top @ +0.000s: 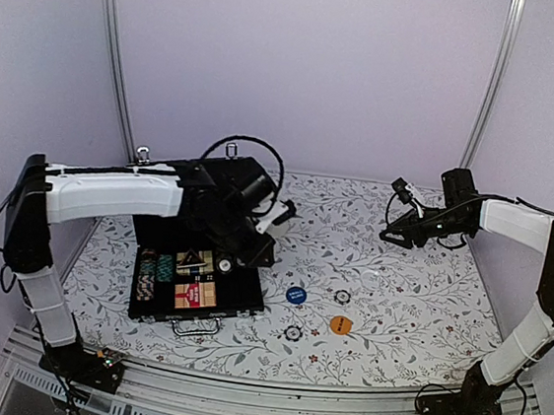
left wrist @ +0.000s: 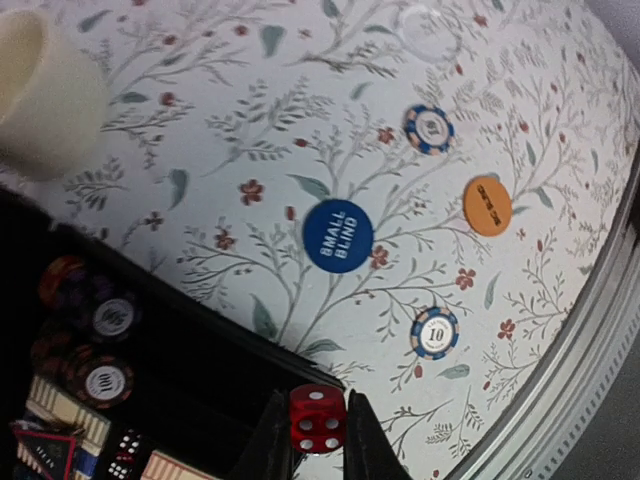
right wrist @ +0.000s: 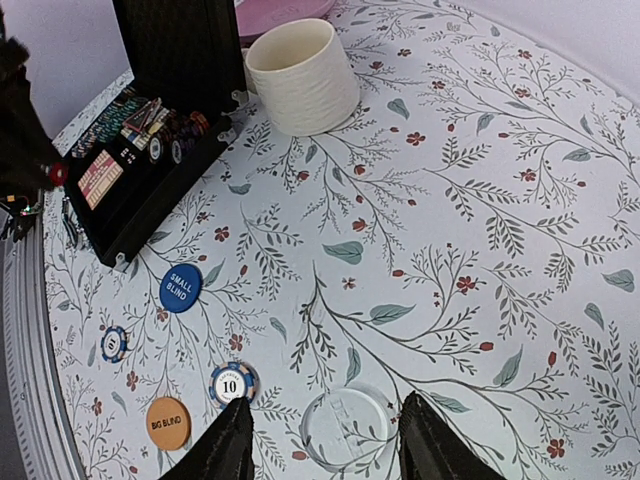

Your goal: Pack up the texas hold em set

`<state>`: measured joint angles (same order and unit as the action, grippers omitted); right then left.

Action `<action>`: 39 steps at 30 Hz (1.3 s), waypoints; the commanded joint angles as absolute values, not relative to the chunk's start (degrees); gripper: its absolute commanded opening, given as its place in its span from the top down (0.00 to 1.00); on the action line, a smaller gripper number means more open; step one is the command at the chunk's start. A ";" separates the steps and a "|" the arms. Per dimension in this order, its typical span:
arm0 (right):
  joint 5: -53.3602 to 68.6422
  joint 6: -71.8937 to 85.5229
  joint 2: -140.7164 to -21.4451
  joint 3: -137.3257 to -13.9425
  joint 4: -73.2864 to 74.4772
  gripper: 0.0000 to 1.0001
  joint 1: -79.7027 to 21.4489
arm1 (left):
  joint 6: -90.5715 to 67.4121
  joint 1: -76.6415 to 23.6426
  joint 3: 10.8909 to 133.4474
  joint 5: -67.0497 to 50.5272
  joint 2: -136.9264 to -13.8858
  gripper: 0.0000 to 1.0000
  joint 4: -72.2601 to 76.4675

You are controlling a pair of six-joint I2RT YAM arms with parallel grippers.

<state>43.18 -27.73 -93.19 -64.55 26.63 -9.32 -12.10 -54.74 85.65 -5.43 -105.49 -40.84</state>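
Lilac walls are closing in a table [top: 429,273] dressed in a leafy flowered cloth. The black case [top: 236,310] is lying open on its left half, its long axis running side to side along the near edge and its lid standing up at the back.

Above the case's right end, the left pincer [left wrist: 317,435] is squeezing a red die [left wrist: 318,418] between its two fingers. Seen from the left wrist, the die is hanging just over the case's right rim near the front corner, and the tray's dark interior is spreading away to the left. The stowed dice [left wrist: 125,452] are sitting in that direction.

The coming move is probably turning on a short shift inward over that slot before letting go, since a release at the rim is risking a bounce onto the cloth.

The right pincer [right wrist: 328,408] is hovering with jaws apart and nothing between them, over a clear round disc [right wrist: 345,425], well apart from the case. A blue button [top: 296,295], an orange button [top: 341,324] and two striped chips [top: 343,296] are lying loose on the cloth between the two arms.
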 commanded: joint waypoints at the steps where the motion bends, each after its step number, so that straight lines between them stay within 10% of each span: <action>1: 43.99 -28.28 -94.01 -66.09 27.49 0.58 -9.32 | -21.82 -47.17 73.79 -0.48 -96.00 0.88 -39.77; 39: 44.38 -28.21 -95.54 -66.71 28.30 0.58 -9.29 | -33.46 -32.91 57.50 -1.35 -96.40 0.84 -39.83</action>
